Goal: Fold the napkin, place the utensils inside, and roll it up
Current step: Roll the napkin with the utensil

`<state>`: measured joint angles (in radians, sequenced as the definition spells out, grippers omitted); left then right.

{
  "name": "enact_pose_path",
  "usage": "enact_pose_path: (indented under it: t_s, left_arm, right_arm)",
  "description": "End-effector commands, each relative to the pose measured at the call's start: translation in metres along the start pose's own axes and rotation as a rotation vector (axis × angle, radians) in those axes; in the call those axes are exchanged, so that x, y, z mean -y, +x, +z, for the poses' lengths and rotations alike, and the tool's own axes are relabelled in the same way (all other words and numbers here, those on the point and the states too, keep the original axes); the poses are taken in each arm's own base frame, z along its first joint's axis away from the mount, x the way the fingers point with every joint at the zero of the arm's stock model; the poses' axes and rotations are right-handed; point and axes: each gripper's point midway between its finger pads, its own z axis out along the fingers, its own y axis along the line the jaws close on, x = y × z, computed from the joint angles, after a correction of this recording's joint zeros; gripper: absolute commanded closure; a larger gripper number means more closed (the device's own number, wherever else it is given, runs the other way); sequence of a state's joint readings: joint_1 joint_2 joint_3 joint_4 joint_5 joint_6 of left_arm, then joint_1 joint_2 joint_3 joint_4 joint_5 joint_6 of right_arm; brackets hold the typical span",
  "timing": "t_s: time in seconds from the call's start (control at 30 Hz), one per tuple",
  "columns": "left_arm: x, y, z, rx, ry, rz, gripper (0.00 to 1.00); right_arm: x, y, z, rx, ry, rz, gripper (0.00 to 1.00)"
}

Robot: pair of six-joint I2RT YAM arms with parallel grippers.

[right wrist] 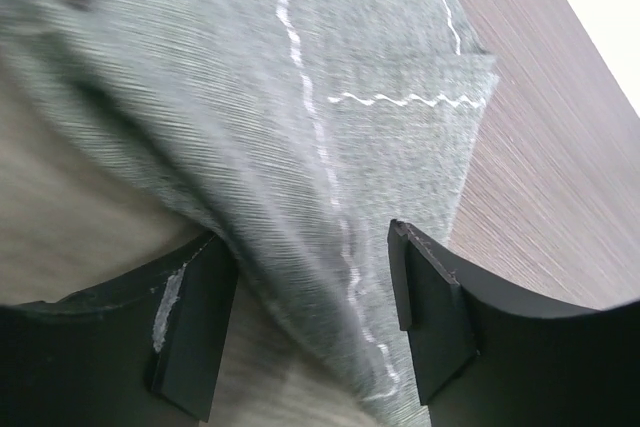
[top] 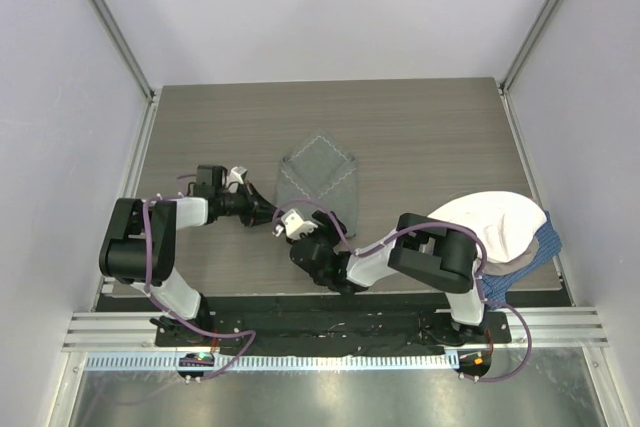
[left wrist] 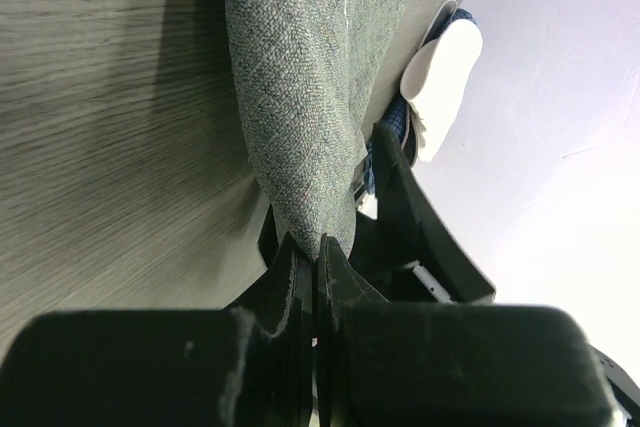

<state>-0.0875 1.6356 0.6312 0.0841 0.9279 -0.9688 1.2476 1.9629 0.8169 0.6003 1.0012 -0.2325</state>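
The grey-green napkin (top: 317, 173) lies partly folded on the table, its near edge lifted toward the arms. My left gripper (top: 271, 215) is shut on the napkin's near-left corner; in the left wrist view the cloth (left wrist: 300, 77) hangs pinched between the closed jaws of the left gripper (left wrist: 318, 252). My right gripper (top: 305, 220) is just to the right of it, at the napkin's near edge. In the right wrist view the right gripper (right wrist: 310, 322) is open, and a hemmed fold of the napkin (right wrist: 330, 97) runs between its spread fingers. No fork shows in any view.
A cream-white cloth (top: 495, 219) lies on a blue checked cloth (top: 533, 255) at the table's right near corner; both show in the left wrist view (left wrist: 445, 72). Bare wooden table (top: 420, 137) surrounds the napkin. Walls enclose three sides.
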Motion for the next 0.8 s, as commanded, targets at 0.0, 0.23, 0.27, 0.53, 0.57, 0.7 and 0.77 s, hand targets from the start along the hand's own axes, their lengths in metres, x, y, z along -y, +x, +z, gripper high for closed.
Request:
enact_pose_path:
  t_s: [0.0, 0.23, 0.27, 0.53, 0.57, 0.7, 0.77]
  left_arm:
    - [0.002, 0.005, -0.006, -0.025, 0.026, 0.010, 1.00]
    - [-0.001, 0.002, -0.007, -0.022, 0.025, 0.005, 1.00]
    - [-0.001, 0.001, -0.007, -0.022, 0.026, 0.005, 1.00]
    - [-0.003, -0.003, -0.009, 0.011, -0.002, 0.019, 0.56]
    - [-0.003, -0.005, -0.010, 0.025, -0.011, 0.030, 0.51]
    - [-0.007, -0.017, -0.020, 0.133, -0.061, 0.048, 0.34]
    - [-0.013, -0.023, -0.026, 0.215, -0.103, 0.062, 0.31]
  right_arm:
    - [0.014, 0.008, 0.005, -0.015, 0.010, 0.063, 0.32]
    - [-0.002, 0.010, 0.004, 0.011, -0.123, 0.010, 0.49]
    - [-0.005, 0.009, 0.004, 0.017, -0.145, 0.005, 0.51]
    - [-0.026, 0.010, 0.003, -0.005, -0.313, -0.061, 0.78]
    - [-0.028, 0.010, 0.003, -0.013, -0.336, -0.063, 0.79]
    - [-0.041, 0.011, -0.001, -0.064, -0.473, -0.077, 0.89]
    - [-0.042, 0.013, -0.001, -0.094, -0.520, -0.054, 0.95]
